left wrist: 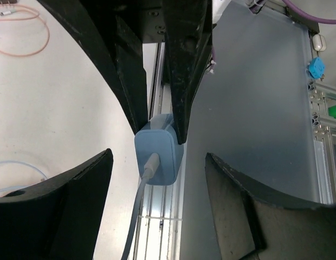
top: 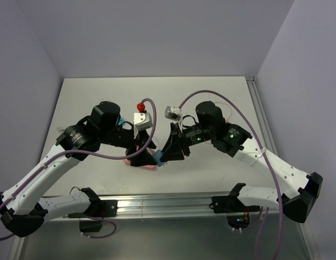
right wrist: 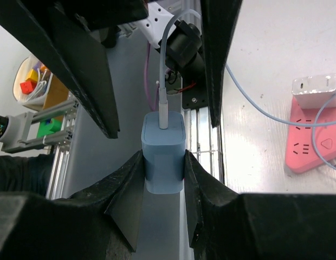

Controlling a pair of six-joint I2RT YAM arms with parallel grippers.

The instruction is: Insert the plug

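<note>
Clamps blue charger between right pincer pads, cable end facing out, probably to brace it. Holds left pincer spread open, straddling charger, touching nothing. Pink power strip left of right pincer, apart.

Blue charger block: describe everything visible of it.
The blue charger block is a smooth, rounded cuboid that looks like plastic, pale blue all over. A pale cable is plugged into the middle of one end face. The right claw pinches its two sides. The left claw stands open around it, not touching. Its prongs are hidden.
</note>
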